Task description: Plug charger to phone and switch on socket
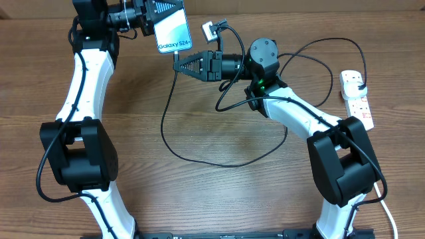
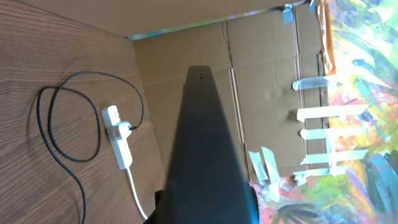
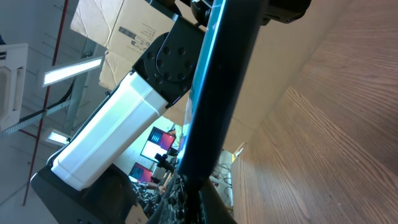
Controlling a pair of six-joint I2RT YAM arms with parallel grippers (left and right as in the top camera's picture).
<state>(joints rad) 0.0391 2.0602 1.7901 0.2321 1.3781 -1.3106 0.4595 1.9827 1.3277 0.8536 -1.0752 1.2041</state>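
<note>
We see the charger (image 1: pixel 226 164) looping slack over the table, its plug in the socket (image 1: pixel 356 99) at right. Beyond, our right gripper (image 1: pixel 178 65) pinches the connector end just below the phone (image 1: pixel 174 30), which is clamped aloft by the left gripper (image 1: pixel 151 18). A skewed approach could jam the tip or twist the phone loose.

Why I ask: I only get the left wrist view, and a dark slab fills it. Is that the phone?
Observer: Yes. The left gripper holds the phone raised, its lit screen facing the overhead camera.
Operator: Where is the other arm?
Observer: The right gripper is shut, its tips pointing at the phone's lower edge.
Operator: With the charger?
Observer: The charger runs from those tips and loops over the table; it is plugged into the power strip, but whether it is plugged into the phone, I cannot tell.
</note>
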